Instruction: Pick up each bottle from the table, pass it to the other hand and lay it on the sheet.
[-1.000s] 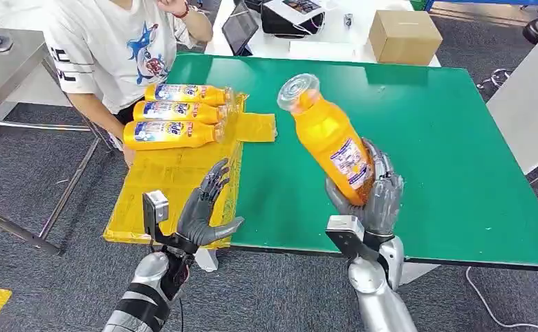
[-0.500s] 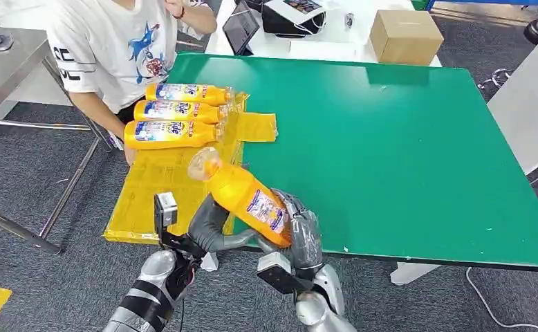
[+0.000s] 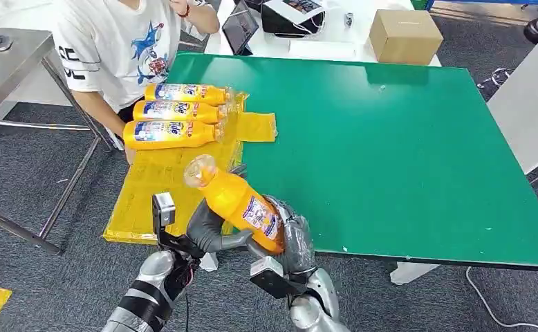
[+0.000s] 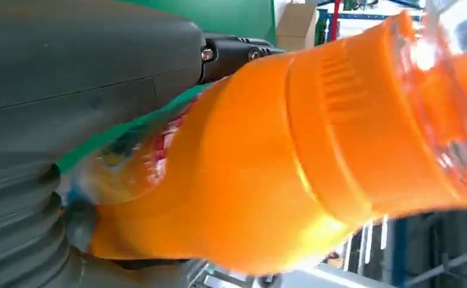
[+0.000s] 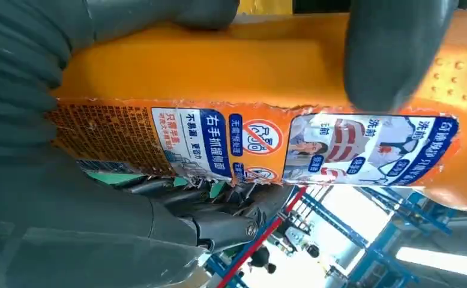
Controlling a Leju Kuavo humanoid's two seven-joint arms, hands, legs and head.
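An orange bottle (image 3: 242,207) with a clear cap is tilted over the near left corner of the green table (image 3: 391,152), cap toward the yellow sheet (image 3: 162,187). My right hand (image 3: 292,238) grips its lower body around the label; up close its fingers (image 5: 387,54) wrap the bottle (image 5: 249,66). My left hand (image 3: 207,225) lies under and behind the bottle, palm against it. In the left wrist view the bottle (image 4: 267,168) rests against the left hand (image 4: 69,78), whose fingers are not closed around it. Three more orange bottles (image 3: 173,111) lie side by side on the sheet's far end.
A person in a white T-shirt (image 3: 114,48) sits at the table's far left, close to the sheet. A cardboard box (image 3: 404,34) and a tablet (image 3: 240,26) stand on a white table behind. A grey metal table (image 3: 3,62) is at the left.
My right hand has carried the bottle from mid-table leftward and down to my left hand, tipping it over toward the sheet. The left hand now touches the bottle.
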